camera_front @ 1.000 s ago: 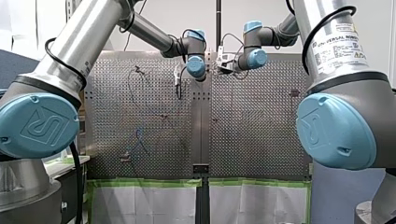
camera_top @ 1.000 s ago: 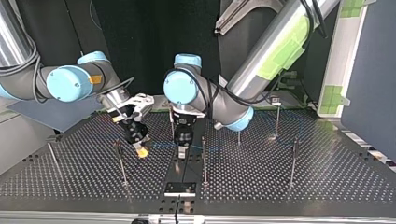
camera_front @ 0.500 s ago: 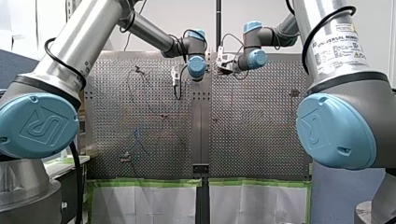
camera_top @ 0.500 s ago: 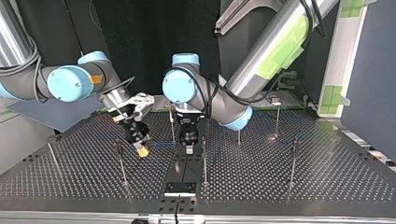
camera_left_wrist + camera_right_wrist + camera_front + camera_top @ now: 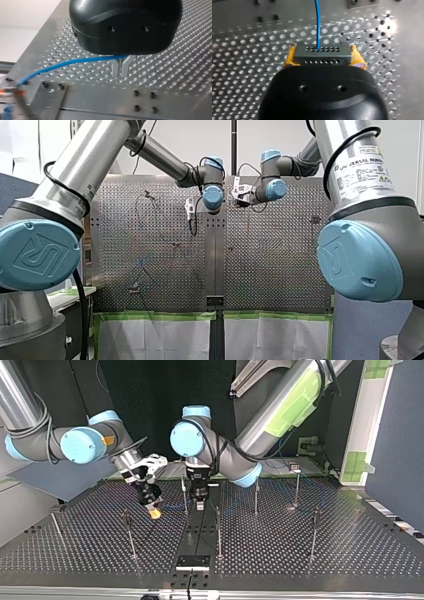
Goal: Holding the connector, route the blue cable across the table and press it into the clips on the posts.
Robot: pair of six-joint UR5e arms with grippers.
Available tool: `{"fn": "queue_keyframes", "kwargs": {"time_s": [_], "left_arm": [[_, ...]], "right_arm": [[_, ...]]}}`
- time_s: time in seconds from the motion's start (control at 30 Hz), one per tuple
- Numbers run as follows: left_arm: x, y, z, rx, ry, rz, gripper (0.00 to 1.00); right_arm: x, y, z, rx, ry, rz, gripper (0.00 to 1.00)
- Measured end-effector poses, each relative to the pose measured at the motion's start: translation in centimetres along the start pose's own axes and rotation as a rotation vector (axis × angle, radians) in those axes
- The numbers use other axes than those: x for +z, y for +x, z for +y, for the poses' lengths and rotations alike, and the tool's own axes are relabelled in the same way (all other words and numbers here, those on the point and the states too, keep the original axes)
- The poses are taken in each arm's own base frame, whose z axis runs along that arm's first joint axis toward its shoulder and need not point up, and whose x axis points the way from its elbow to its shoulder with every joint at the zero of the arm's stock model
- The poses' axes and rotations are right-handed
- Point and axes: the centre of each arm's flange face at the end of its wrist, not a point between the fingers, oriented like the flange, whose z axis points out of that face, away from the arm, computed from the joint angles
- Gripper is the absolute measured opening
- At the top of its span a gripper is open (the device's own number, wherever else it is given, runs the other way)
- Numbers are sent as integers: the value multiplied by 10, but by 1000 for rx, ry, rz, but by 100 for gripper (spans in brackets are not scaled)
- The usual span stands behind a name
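Observation:
In the right wrist view my right gripper (image 5: 322,51) is shut on a grey connector (image 5: 323,58) with rows of small holes, clamped between yellow pads (image 5: 290,58). The blue cable (image 5: 318,20) leaves the connector and runs straight ahead over the plate. In the left wrist view my left gripper (image 5: 120,75) has its metal fingers (image 5: 116,70) shut on the blue cable (image 5: 75,61), which trails off to one side. In the top view my right gripper (image 5: 155,511) and my left gripper (image 5: 199,505) hang side by side, on either side of a thin post (image 5: 184,494).
Several thin posts stand on the perforated table (image 5: 300,555), among them one (image 5: 129,532) near my right gripper, one (image 5: 218,530) in the middle and one (image 5: 314,530) at the top view's right. A black bracket (image 5: 192,561) sits at the near edge.
Both grippers have drawn back towards the far side of the top view and come down slightly. My left gripper now hangs beside the thin post.

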Motion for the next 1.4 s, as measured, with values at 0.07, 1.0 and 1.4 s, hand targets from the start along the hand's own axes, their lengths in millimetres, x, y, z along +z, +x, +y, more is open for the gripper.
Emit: {"fn": "queue_keyframes", "kwargs": {"time_s": [0.07,1.0,1.4], "left_arm": [[-4,9,1,-11,3,12,0],[-37,114,38,76,43,166,0],[-34,185,41,131,128,242,0]], "right_arm": [[-1,-6,1,8,-1,-3,0],[-28,-158,44,123,-130,-107,0],[-32,-180,58,105,-122,-78,0]]}}
